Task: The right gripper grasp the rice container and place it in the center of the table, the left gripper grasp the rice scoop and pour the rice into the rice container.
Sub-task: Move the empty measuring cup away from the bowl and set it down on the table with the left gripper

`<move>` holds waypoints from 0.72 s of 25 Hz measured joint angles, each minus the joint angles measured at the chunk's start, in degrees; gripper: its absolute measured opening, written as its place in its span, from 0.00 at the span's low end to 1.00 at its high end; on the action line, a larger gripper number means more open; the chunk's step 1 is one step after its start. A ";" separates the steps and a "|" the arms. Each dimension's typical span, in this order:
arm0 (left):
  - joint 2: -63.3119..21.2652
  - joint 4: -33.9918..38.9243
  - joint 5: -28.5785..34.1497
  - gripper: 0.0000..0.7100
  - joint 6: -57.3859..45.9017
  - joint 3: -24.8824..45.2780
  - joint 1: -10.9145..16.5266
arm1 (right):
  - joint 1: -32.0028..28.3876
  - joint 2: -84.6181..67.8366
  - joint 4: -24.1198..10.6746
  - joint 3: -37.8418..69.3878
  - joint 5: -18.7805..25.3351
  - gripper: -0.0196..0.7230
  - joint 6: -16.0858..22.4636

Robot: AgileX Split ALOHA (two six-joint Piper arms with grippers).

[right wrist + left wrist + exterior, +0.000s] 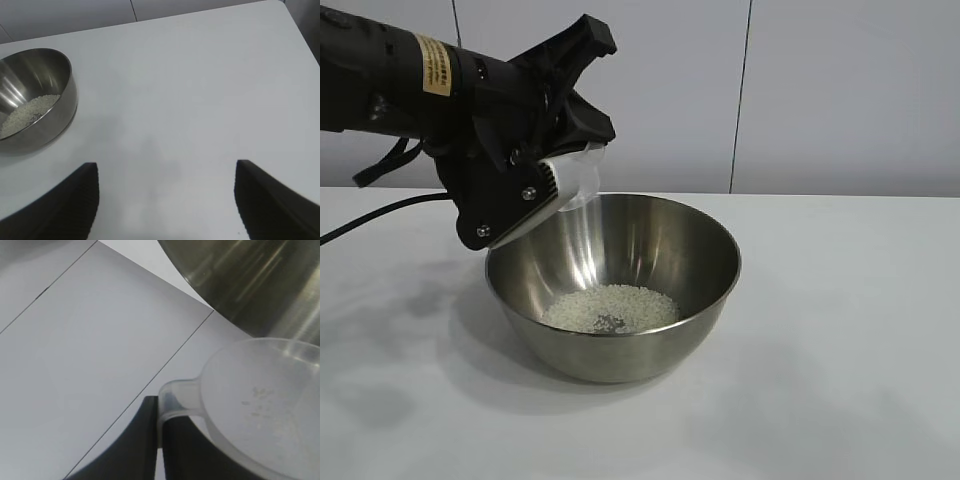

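Holding the rice scoop [572,180] by its small handle, my left pincer [548,160] is clamped tight and tipped over the far-left rim of the rice container [695,250], which stands about mid-tabletop [840,330]. The scoop's mouth points down and inward, directly above the bowl's hollow, where the rice [610,307] lies in a low heap on the bottom; I judge the pour nearly finished.

From my left wrist, the handle sits pinched between my fingers [145,440], the scoop [260,405] looks all but empty with a few grains clinging inside, and the container's steel wall [260,285] is just beyond its lip, close but apart.

From my right wrist, my right pincer [165,200] hangs spread wide and empty, well clear of the container [55,107], with open tabletop [200,90] around it for lifting the scoop away.
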 joint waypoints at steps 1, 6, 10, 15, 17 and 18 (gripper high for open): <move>0.00 0.06 -0.10 0.02 -0.08 0.00 -0.06 | 0.00 0.00 0.00 0.00 0.00 0.72 0.00; 0.00 -3.05 -3.05 0.02 -16.50 0.00 -0.27 | 0.00 0.00 0.00 0.00 0.00 0.72 0.00; 0.00 -12.27 -6.61 0.02 -39.03 0.00 -0.26 | 0.00 0.00 0.00 0.00 0.00 0.72 0.00; 0.00 -33.83 -12.23 0.02 -69.44 0.02 -0.33 | 0.00 0.00 0.00 0.00 0.00 0.72 0.00; 0.00 -45.74 -15.19 0.02 -79.63 0.02 -0.33 | 0.00 0.00 0.00 0.00 0.00 0.72 0.00; 0.00 -51.45 -16.51 0.02 -82.86 0.02 -0.33 | 0.00 0.00 0.00 0.00 0.00 0.72 0.00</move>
